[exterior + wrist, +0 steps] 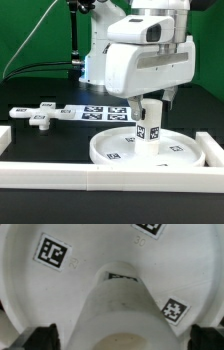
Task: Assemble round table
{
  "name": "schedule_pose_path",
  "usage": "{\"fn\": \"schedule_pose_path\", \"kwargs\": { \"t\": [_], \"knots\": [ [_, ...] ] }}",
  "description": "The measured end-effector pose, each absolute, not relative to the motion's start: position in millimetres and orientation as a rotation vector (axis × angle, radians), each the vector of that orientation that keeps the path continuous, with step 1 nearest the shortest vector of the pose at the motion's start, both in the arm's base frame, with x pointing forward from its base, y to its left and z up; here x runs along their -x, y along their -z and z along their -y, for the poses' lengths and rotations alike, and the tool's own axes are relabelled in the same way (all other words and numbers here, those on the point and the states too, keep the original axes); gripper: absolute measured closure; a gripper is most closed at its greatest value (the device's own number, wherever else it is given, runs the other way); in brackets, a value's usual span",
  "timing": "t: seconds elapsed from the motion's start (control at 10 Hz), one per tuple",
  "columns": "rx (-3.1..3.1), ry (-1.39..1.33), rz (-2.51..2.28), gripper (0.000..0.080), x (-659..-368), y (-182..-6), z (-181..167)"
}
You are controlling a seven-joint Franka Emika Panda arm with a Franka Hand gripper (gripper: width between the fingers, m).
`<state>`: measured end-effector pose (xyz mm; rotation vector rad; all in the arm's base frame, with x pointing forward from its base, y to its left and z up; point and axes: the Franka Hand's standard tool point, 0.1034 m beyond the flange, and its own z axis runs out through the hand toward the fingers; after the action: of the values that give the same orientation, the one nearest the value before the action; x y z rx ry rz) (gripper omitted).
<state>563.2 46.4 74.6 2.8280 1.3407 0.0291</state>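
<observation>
The gripper (150, 108) stands fully open above the cylinder leg (148, 124), fingers straddling its top without clamping. The leg stands upright at the centre of the round disc (175, 152).

- We see a black table (40, 145) carrying the whole scene.
- We see the marker board (85, 112), flat on the table towards the exterior view's left, with several square tags printed on it.
- We see a long white border rail (60, 178) running along the near edge of the table.
- We see a green backdrop (35, 35) behind the table, and dark cables (45, 68) lying before it.
</observation>
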Motion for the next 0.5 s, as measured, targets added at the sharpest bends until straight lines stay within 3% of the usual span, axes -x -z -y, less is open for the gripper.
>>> {"fn": "schedule_pose_path", "kwargs": {
  "t": [0.5],
  "knots": [
    [-2.560, -0.009, -1.753, 0.0151, -564.1, -75.1, -45.7]
  ]
}}
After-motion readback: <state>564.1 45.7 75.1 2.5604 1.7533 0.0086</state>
